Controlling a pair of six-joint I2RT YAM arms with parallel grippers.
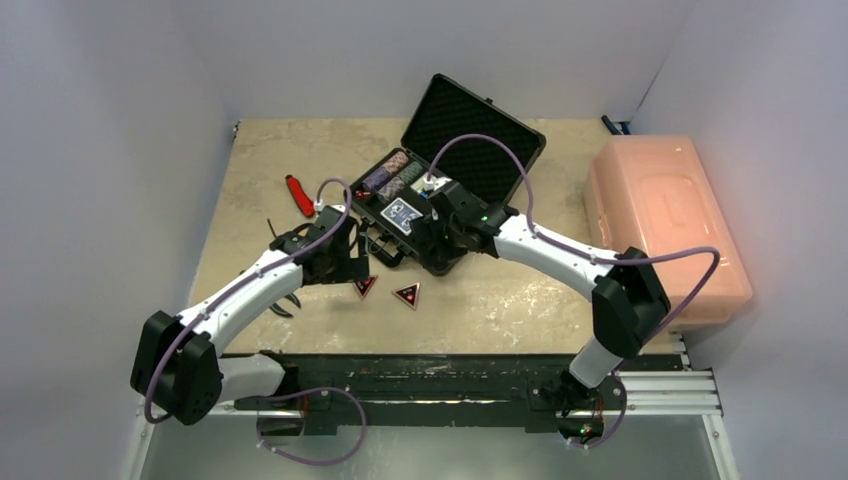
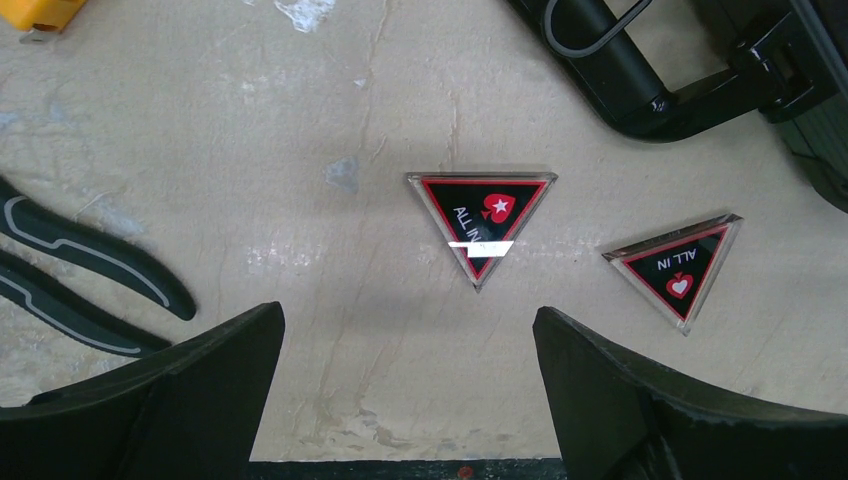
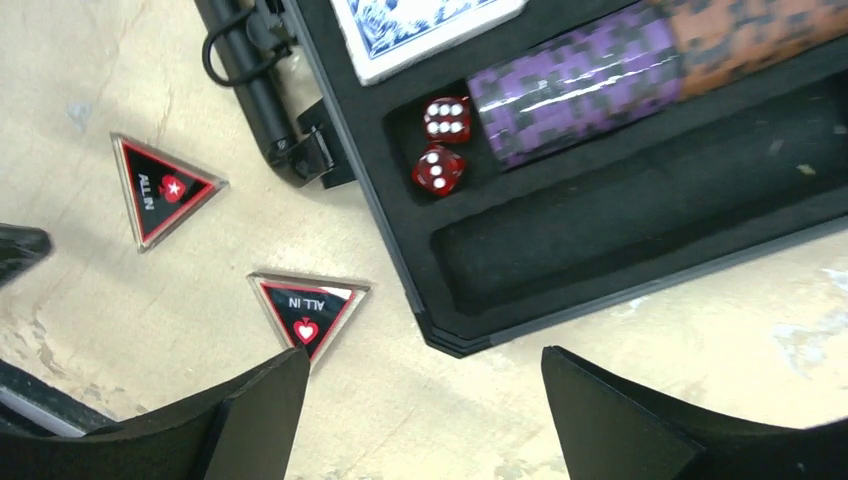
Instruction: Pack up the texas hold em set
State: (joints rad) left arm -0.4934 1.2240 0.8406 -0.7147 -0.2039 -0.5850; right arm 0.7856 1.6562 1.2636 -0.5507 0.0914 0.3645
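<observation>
The black briefcase (image 1: 470, 125) lies open at the middle back, lid raised. Its foam base (image 3: 640, 225) holds chip stacks (image 3: 575, 85), a card deck (image 3: 420, 25) and red dice (image 3: 447, 118); one long slot is bare. Two triangular "ALL IN" buttons lie on the table in front of it: a star one (image 2: 482, 222) and a heart one (image 2: 680, 263). My left gripper (image 2: 410, 385) is open and empty just short of the star button. My right gripper (image 3: 425, 400) is open and empty over the case's near corner, its left finger (image 3: 250, 410) beside the heart button (image 3: 308, 310).
The case handle (image 2: 620, 70) lies beyond the buttons. Black-handled pliers (image 2: 80, 280) lie left of my left gripper. A red-handled tool (image 1: 298, 195) lies left of the case. A large pink bin (image 1: 660, 225) stands at the right edge.
</observation>
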